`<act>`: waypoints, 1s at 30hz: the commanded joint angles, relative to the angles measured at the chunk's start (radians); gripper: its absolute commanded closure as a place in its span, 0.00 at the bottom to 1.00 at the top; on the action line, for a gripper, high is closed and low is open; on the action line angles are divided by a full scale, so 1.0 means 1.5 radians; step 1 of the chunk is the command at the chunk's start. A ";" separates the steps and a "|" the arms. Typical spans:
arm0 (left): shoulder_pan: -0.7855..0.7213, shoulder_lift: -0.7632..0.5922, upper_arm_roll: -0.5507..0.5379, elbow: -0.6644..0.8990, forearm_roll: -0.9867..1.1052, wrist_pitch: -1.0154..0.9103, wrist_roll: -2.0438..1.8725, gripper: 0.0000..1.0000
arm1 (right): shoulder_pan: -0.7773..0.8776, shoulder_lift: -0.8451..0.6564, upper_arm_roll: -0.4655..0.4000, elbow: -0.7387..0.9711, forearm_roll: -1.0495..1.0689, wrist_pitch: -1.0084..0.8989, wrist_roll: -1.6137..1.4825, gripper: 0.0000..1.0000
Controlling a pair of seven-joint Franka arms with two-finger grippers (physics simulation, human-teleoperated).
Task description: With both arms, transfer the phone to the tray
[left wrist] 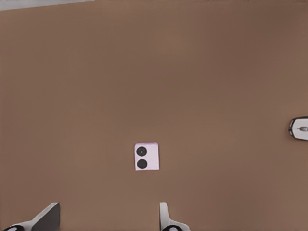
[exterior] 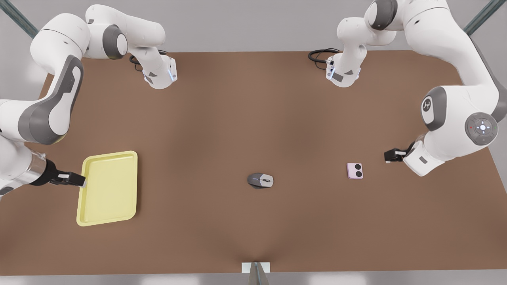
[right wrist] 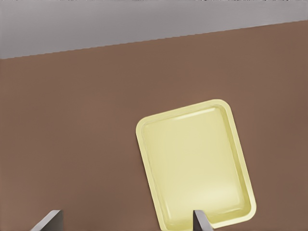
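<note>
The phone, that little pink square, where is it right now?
The phone lies flat on the brown table toward the front view's right, between the grey mouse and the left pincer, touching neither.

Brown table [exterior: 253, 111]: tray [exterior: 107, 188], mouse [exterior: 260, 180], phone [exterior: 355, 170].

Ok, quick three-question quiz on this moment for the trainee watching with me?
1. True or false: the phone already lies in the tray.
2. What lies on the table between phone and tray: A) grey mouse, B) mug, C) keyboard?
3. Fill in: the left hand is open beside the phone; the right hand is open at the ____.

Key: 1 false, it lies on the table, untouched; 2 A; 3 tray.
</note>
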 commanded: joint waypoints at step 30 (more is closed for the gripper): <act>-0.041 0.066 0.014 -0.563 -0.053 0.703 -0.022 0.00 | 0.000 -0.001 0.000 0.001 -0.001 0.016 0.010 0.00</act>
